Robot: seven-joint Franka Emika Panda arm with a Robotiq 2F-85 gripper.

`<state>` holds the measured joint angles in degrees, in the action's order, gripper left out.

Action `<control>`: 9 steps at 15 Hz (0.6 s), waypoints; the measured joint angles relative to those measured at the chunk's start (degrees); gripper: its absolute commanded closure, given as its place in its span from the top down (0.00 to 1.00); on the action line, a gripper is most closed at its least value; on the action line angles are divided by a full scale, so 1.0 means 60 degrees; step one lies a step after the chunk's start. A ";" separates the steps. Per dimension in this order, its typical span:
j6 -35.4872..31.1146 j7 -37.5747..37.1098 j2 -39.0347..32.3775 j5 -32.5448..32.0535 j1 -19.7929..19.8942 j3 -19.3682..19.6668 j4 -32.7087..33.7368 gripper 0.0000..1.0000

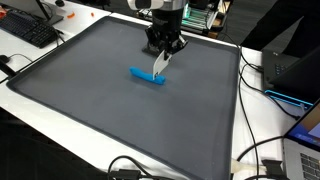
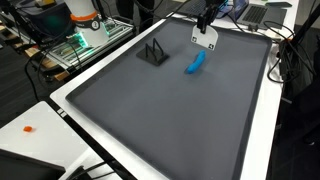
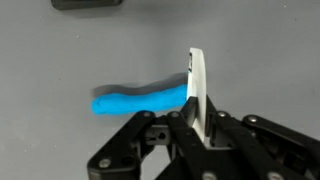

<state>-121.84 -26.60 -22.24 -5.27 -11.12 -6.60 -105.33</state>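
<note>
My gripper (image 3: pixel 197 122) is shut on a thin white flat piece (image 3: pixel 197 85), which shows edge-on in the wrist view and sticks out past the fingertips. In both exterior views the gripper (image 1: pixel 164 48) (image 2: pixel 205 24) hangs over the far part of a grey mat (image 1: pixel 110 110), with the white piece (image 1: pixel 160 66) (image 2: pixel 205 39) pointing down. A blue elongated object (image 3: pixel 140 100) lies flat on the mat just beneath and beside the piece's lower edge (image 1: pixel 147 76) (image 2: pixel 196 64). I cannot tell whether the piece touches it.
A small black wire-like stand (image 2: pixel 152 52) sits on the mat some way from the blue object. The mat (image 2: pixel 170 120) has a raised dark rim on a white table. A keyboard (image 1: pixel 28 30), cables (image 1: pixel 262 160) and laptops (image 1: pixel 295 75) surround it.
</note>
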 measured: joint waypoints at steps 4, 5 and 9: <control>0.0030 0.0049 -0.0075 -0.0016 -0.0029 0.0030 0.0084 0.02; 0.0028 0.0051 -0.0075 -0.0010 -0.0032 0.0037 0.0086 0.02; 0.0028 0.0051 -0.0076 -0.0010 -0.0056 0.0126 0.0087 0.02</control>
<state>-121.68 -26.29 -22.69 -5.33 -11.46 -5.84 -104.80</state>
